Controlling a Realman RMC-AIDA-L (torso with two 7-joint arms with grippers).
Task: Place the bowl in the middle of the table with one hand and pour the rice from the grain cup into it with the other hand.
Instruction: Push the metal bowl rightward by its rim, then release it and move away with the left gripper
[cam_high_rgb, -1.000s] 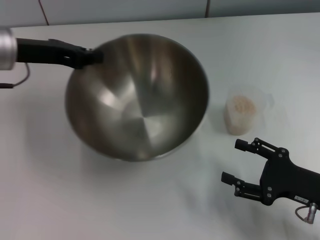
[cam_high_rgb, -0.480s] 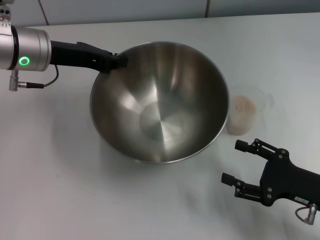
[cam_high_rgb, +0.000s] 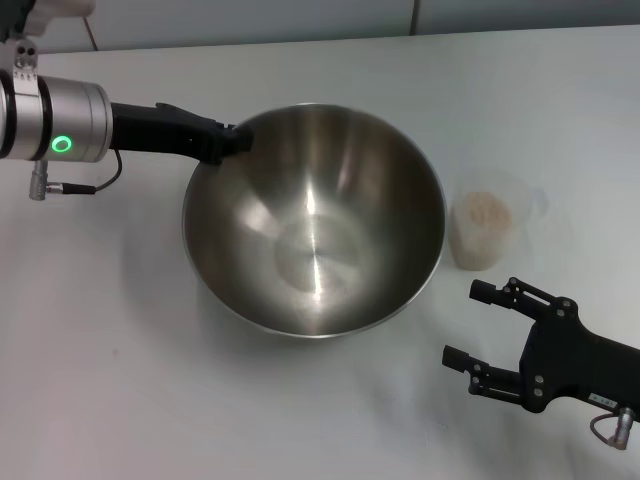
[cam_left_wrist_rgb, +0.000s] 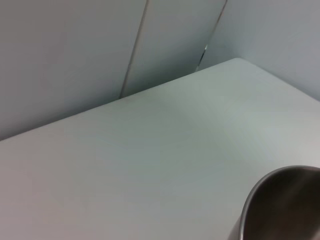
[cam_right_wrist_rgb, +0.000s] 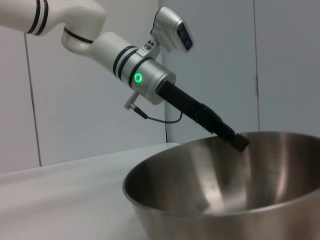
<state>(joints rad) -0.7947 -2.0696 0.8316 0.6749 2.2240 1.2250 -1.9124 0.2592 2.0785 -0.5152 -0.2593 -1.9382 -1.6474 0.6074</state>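
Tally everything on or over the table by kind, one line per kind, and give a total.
Stainless-steel mixing bowl: 1, gripped at its rim
Clear plastic grain cup holding rice: 1
Black grippers: 2, left gripper on the bowl rim, right gripper open near the cup
Total: 4, all on or over the white table

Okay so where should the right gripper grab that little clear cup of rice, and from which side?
Probably around the grain cup's side wall, about mid-height, coming in level from the near side, where the open right gripper already sits. The cup stands upright with rice near its top, so a side hold keeps it level. The bowl, held by the left gripper, crowds its left.
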